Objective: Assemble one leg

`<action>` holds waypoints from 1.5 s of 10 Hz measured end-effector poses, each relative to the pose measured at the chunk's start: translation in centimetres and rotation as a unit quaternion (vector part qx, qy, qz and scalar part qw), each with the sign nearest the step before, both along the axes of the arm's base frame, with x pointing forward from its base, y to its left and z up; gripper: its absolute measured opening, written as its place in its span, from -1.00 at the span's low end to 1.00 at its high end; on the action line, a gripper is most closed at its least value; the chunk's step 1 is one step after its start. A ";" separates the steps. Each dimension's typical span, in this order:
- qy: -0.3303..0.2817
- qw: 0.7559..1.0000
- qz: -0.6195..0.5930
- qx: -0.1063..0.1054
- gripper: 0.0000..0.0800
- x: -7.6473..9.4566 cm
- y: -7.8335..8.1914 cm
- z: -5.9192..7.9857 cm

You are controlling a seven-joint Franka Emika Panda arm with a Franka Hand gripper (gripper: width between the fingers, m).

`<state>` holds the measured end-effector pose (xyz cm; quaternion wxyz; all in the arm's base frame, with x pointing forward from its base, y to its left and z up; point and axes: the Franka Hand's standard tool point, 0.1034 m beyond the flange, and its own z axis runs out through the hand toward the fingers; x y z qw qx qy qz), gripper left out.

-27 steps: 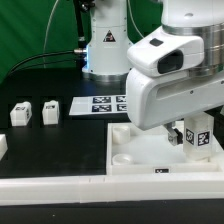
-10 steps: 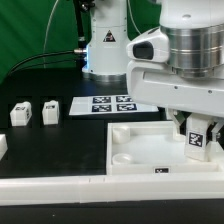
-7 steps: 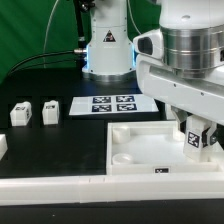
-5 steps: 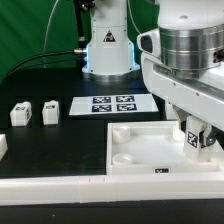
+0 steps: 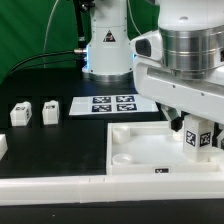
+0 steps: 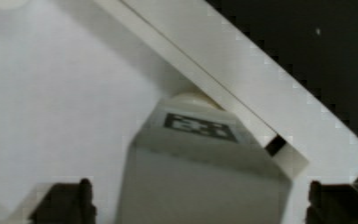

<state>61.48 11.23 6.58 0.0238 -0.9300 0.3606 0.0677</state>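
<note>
The leg [image 5: 197, 141] is a small white post with a black-and-white tag. It stands upright at the right end of the large white tray [image 5: 150, 172], near its front right corner. My gripper [image 5: 196, 132] hangs straight down over the leg, with a finger on each side. In the wrist view the leg [image 6: 211, 170] lies between the two dark fingertips [image 6: 69, 203], with a narrow gap showing on each side. The gripper [image 6: 202, 205] is open around the leg. The tray's rim [image 6: 229, 70] runs diagonally behind the leg.
Two more tagged white posts [image 5: 20, 114] [image 5: 50, 111] stand at the exterior view's left, with another white piece [image 5: 2, 147] at the left edge. The marker board [image 5: 112, 104] lies behind the tray. The robot base [image 5: 105, 50] stands at the back. A white bar [image 5: 60, 195] runs along the front.
The wrist has turned above the leg and shifted slightly. The leg has stayed at the tray's right end, its tag moving only a few pixels.
</note>
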 end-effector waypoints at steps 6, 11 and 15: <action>-0.029 0.943 0.330 0.026 0.62 0.0 -0.1 0.8; -0.039 0.878 0.475 0.043 0.62 0.0 -0.5 0.6; -0.042 0.877 0.476 0.042 0.55 0.0 -0.1 0.6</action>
